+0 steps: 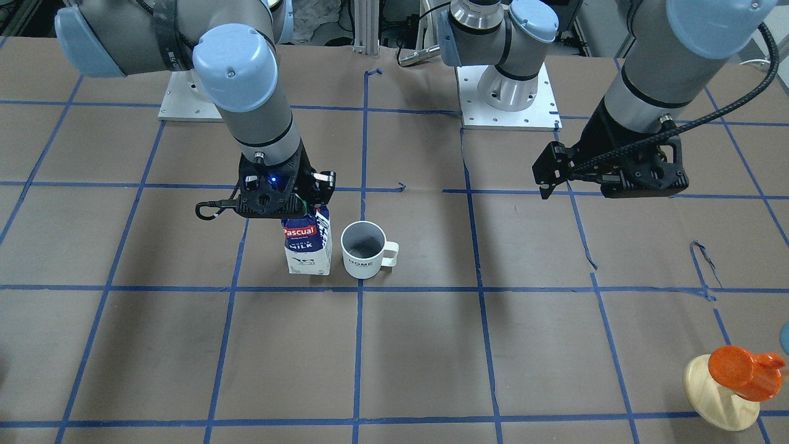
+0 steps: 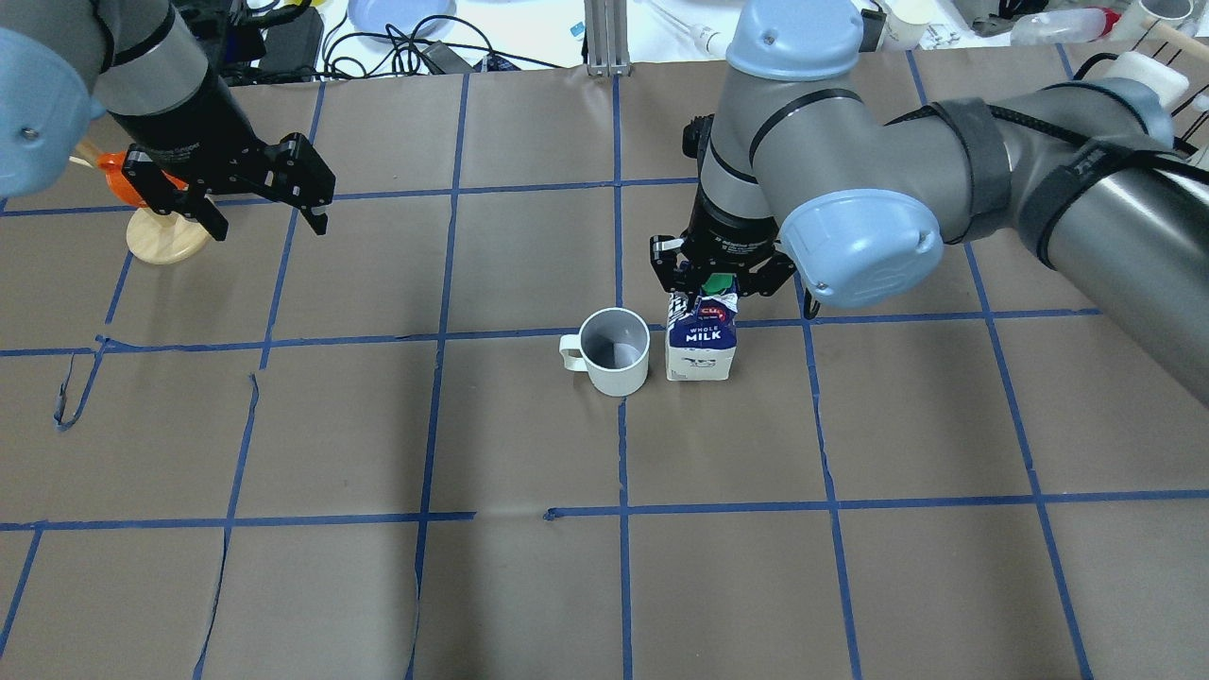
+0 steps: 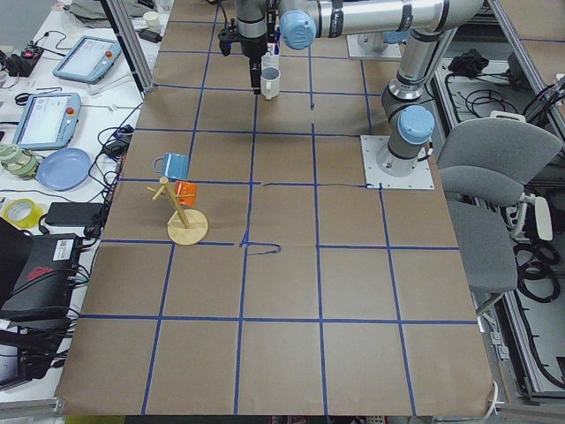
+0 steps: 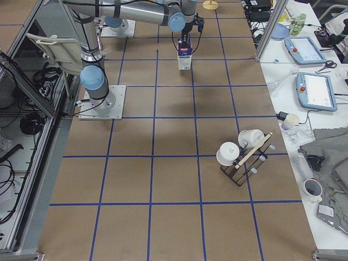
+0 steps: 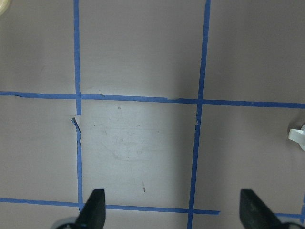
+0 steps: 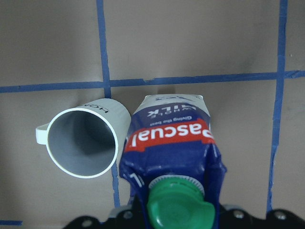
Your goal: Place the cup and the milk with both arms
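The white cup (image 1: 363, 250) stands upright on the brown table, with its handle toward the robot's left. It also shows in the overhead view (image 2: 616, 351) and the right wrist view (image 6: 83, 143). The milk (image 1: 308, 243) stands right beside the cup, on the robot's right side of it (image 2: 701, 345) (image 6: 169, 138). My right gripper (image 2: 718, 288) comes down from above and is shut on the carton's gable top by the green cap. My left gripper (image 2: 272, 222) is open and empty. It hovers over bare table far to the left (image 1: 545, 179) (image 5: 171, 210).
An orange mug hangs on a wooden stand (image 1: 733, 382) near the left gripper (image 2: 168, 236). A blue mug (image 3: 172, 164) hangs on the same stand. A rack with white cups (image 4: 242, 155) stands at the table's right end. Blue tape lines grid the table.
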